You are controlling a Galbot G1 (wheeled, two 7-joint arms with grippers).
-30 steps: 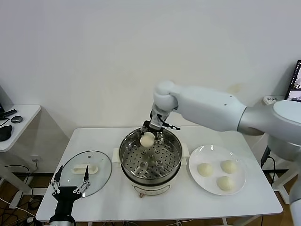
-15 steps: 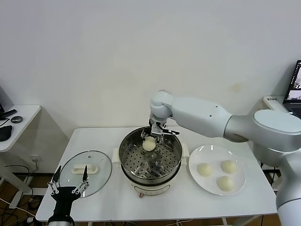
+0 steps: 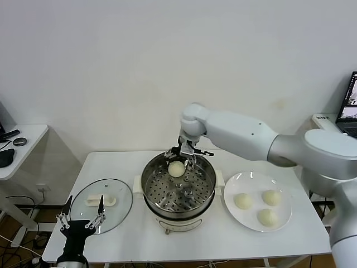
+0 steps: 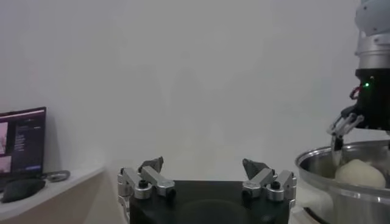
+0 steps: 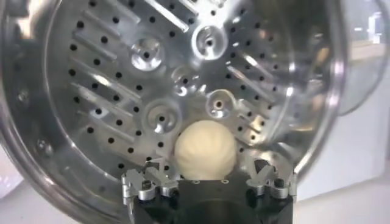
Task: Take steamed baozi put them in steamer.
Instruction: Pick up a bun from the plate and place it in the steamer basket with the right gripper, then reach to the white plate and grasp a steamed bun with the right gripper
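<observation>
Hovering over the far rim of the steamer (image 3: 178, 188), my right gripper (image 3: 183, 157) points down into the pot with its fingers spread apart and nothing clamped between them. One steamed baozi (image 3: 177, 169) lies on the perforated tray (image 5: 183, 91) at the far side of the pot, directly beneath that gripper; in the right wrist view the same bun (image 5: 205, 149) sits between the spread fingertips (image 5: 152, 182) without being clamped. Whether the fingertips touch the bun I cannot tell.

The steamer stands at the middle of the white table (image 3: 234, 237) on its cream-white base with side handles.

Three more baozi (image 3: 243, 201) remain on the flat white plate (image 3: 284, 198) just beside the steamer on my right, grouped near one another.

The round glass lid (image 3: 103, 205) with its white handle lies flat on the table to my left of the steamer, close to the pot's handle.

My left gripper (image 3: 82, 221) is parked well above the near left corner of the table, by the lid's near edge, fingers wide apart and empty; the left wrist view shows both fingertips (image 4: 152, 165) well separated.
</observation>
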